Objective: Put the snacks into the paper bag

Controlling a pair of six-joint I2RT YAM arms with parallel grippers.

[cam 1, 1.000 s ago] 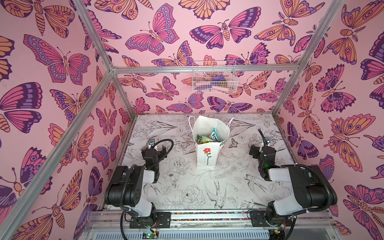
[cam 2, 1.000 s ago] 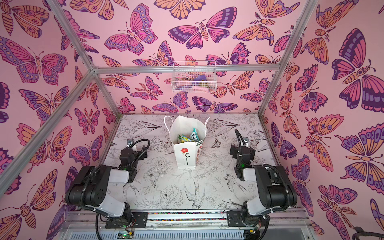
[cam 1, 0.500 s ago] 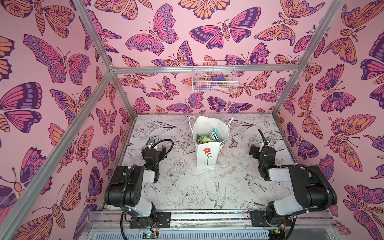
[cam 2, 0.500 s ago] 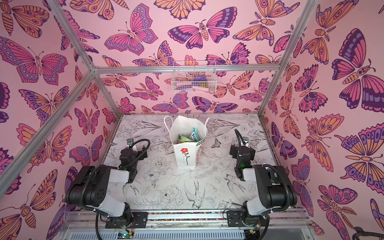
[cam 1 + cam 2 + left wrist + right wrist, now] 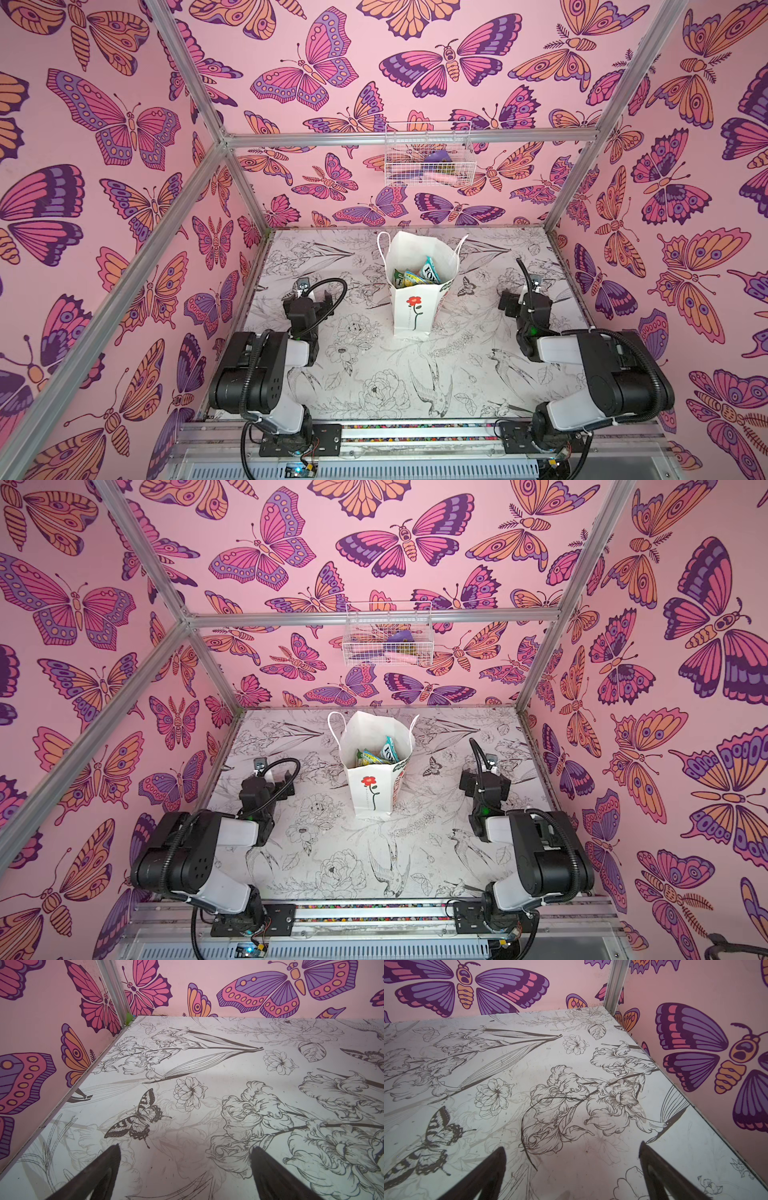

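The left end effector (image 5: 186,1148) stood with its two dark fingers spread wide and nothing between them. In the left wrist view only the white tabletop (image 5: 207,1088), printed with black line-drawn flowers and a butterfly, showed in the gap. The right end effector (image 5: 572,1147) was the same: black fingers fully parted and empty. It was over bare printed tabletop near a corner where an aluminium post (image 5: 614,985) met the pink butterfly-patterned wall (image 5: 695,991).

In both top views each arm sat folded back near its own base. The left end effector (image 5: 309,297) was to the left of the bag and the right end effector (image 5: 519,297) to its right, both well apart from it.

Between them, toward the back middle of the tabletop, the tall white paper bag (image 5: 413,316) with white cord handles stood upright with its mouth open. A red flower was drawn on the face toward the camera, and colourful print ran down its right side. Inside the bag lay the snacks (image 5: 419,274), glossy green-yellow and teal packets piled below the rim, one showing white lettering. How many lay underneath could not be told.

Higher up, a white wire basket (image 5: 428,160) hung from the horizontal aluminium rail (image 5: 311,139) on the back wall. It held a purple item and some pinkish things too small to identify.
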